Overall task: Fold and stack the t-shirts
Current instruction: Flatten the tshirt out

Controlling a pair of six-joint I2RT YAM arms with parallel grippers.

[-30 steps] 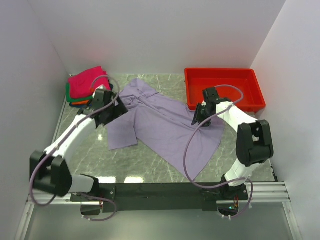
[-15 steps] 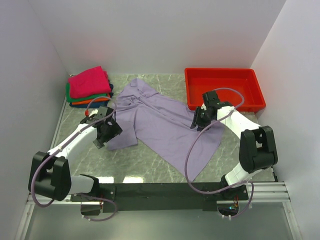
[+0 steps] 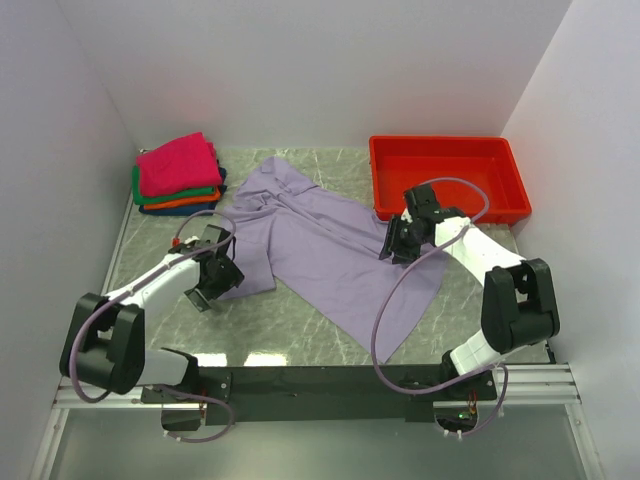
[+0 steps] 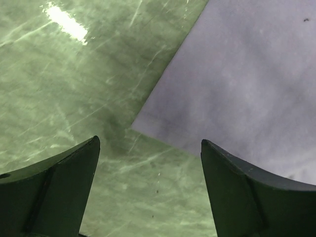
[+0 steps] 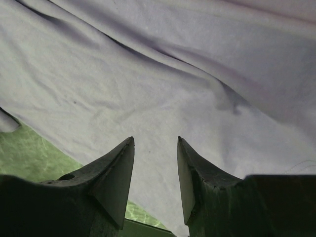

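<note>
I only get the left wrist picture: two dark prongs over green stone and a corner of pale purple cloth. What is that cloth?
Observer: A lavender t-shirt, lying spread out and rumpled; you see just one corner of it.
Visitor: Are there more shirts?
Observer: Yes, a folded stack at the far left, a magenta one on top.
Visitor: And the other arm?
Observer: The right gripper hangs over the shirt's right side, fingers apart, gripping nothing.

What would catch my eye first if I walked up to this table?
The pale lavender t-shirt sprawls unfolded in the middle, the left gripper and right gripper open over its edges. At the back left sits a stack of folded shirts, magenta on top; at the back right, a red tray.
</note>
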